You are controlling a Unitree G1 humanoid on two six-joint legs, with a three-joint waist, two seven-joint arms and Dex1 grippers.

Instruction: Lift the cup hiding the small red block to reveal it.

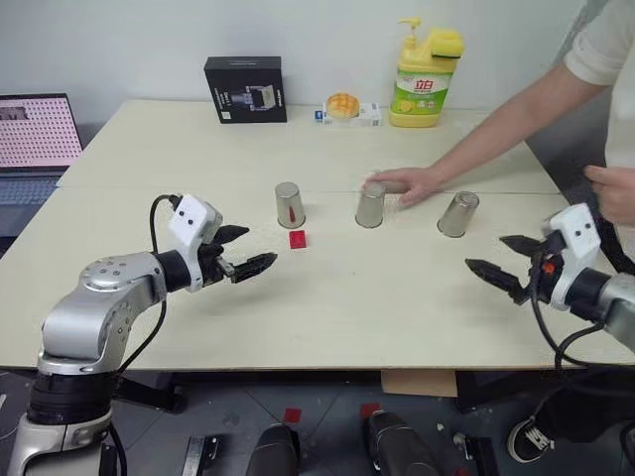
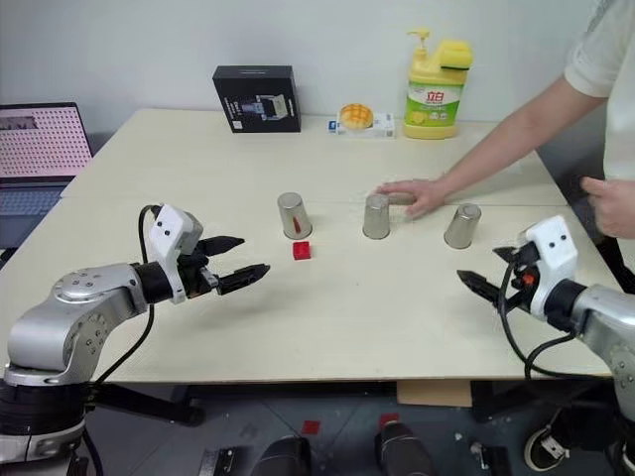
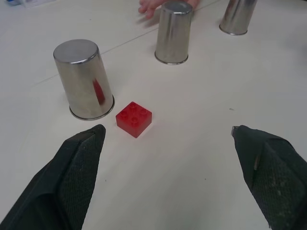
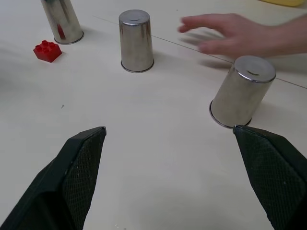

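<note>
Left eye view shows three upturned steel cups in a row across the pale surface (image 1: 327, 317): the left cup (image 1: 289, 204), the middle cup (image 1: 370, 206) and the right cup (image 1: 458, 213), with a person's hand (image 1: 407, 182) resting just behind the middle one. The small red block (image 1: 298, 239) lies in the open, just in front of the left cup and not touching it (its red shows mirrored in that cup's wall), so no cup hides it yet. By my reading the cups are light, rigid, thin-walled and smooth, likely to slip under a weak pinch; the best hold looks to be across the straight side wall, about mid-height, then a straight lift. The block is a tiny studded brick, hard and very light, easily knocked aside by a cup rim. The left claw (image 1: 244, 255) hangs above the surface near the block, fingers spread wide and empty; the right claw (image 1: 504, 262) hovers in front of the right cup, likewise fully released, touching nothing.
</note>
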